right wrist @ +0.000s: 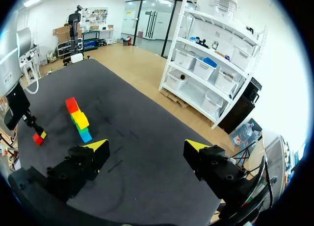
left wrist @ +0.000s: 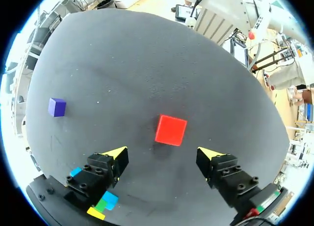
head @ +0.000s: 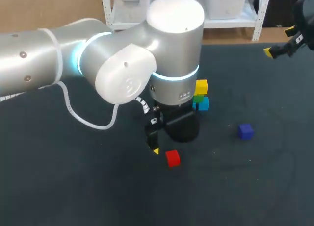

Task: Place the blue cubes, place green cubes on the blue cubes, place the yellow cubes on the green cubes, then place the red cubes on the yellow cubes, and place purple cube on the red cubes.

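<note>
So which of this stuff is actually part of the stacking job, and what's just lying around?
Job:
- cube stack
- loose red cube
- purple cube

Not job:
- left arm's white cable
- dark table itself

Silver left arm [head: 49,54] has cyan rings, black yellow-tipped tool [left wrist: 163,153].

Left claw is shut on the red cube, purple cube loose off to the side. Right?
No: the left claw is open, the red cube untouched just ahead of its tips (left wrist view). The purple cube is loose off to the side.
</note>
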You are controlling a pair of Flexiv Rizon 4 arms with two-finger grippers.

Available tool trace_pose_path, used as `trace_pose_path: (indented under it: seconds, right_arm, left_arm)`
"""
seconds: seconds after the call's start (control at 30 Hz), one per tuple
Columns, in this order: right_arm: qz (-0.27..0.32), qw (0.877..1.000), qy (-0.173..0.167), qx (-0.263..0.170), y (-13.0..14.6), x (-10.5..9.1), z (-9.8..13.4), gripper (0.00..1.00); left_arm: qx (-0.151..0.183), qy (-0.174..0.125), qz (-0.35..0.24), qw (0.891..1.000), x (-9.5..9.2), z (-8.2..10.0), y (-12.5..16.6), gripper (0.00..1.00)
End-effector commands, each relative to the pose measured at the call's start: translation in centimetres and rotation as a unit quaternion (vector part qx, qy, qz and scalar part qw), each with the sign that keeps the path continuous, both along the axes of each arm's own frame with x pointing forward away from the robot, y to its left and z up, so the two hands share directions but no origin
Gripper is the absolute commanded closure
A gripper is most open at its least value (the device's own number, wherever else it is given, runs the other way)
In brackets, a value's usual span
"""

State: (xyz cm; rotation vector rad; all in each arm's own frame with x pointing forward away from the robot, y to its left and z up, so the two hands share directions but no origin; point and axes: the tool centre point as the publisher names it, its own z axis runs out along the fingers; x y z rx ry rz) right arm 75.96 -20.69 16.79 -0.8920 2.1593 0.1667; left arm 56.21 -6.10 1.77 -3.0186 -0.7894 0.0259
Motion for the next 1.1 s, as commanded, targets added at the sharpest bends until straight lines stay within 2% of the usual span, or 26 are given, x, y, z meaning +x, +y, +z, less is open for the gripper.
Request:
trace_pose_path:
  seconds: [0.03, 0.2, 0.27, 0.43, 0.77, 0.87, 0.9, 0.93, 0.97, 1.1]
  right_arm:
    - [-0.020, 1.000, -0.013, -0.012, 0.2, -0.4, 0.0, 0.00]
    - [-0.020, 1.000, -0.013, -0.012, 0.2, -0.4, 0.0, 0.00]
    - [-0.020, 1.000, -0.013, -0.012, 0.2, -0.4, 0.0, 0.00]
    - [-0.020, 1.000, -0.013, -0.012, 0.2, -0.4, 0.0, 0.00]
    - [-0.020, 1.000, -0.013, -0.012, 0.2, -0.4, 0.0, 0.00]
    - [-0.020, 1.000, -0.013, -0.012, 0.2, -0.4, 0.0, 0.00]
    - [-0.020, 1.000, -0.013, -0.012, 0.2, -0.4, 0.0, 0.00]
    - [-0.020, 1.000, -0.013, -0.012, 0.2, -0.4, 0.0, 0.00]
    - [-0.020, 1.000, -0.013, -0.012, 0.2, -0.4, 0.0, 0.00]
    - [-0.020, 1.000, -0.013, -0.012, 0.2, -0.4, 0.0, 0.00]
  left_arm:
    - [-0.004, -0.003, -0.001, 1.000, -0.5, -0.7, 0.4, 0.11]
    - [-0.001, -0.010, -0.005, 1.000, -0.3, -1.3, 0.6, 0.19]
    - [-0.005, -0.013, -0.013, 1.000, -0.3, -1.5, 0.6, 0.29]
    - [-0.010, -0.013, -0.024, 1.000, -0.3, -1.6, 0.7, 0.47]
    - [-0.025, -0.004, -0.043, 0.999, -0.7, -2.0, 0.2, 0.42]
    - [-0.025, -0.003, -0.045, 0.999, -0.7, -2.0, 0.1, 0.55]
    - [-0.025, -0.003, -0.045, 0.999, -0.6, -2.0, 0.1, 0.63]
    - [-0.023, -0.002, -0.045, 0.999, -0.6, -2.1, 0.2, 0.95]
    - [-0.022, -0.002, -0.044, 0.999, -0.6, -2.0, 0.2, 1.00]
    - [-0.022, -0.001, -0.042, 0.999, -0.6, -2.0, 0.2, 1.00]
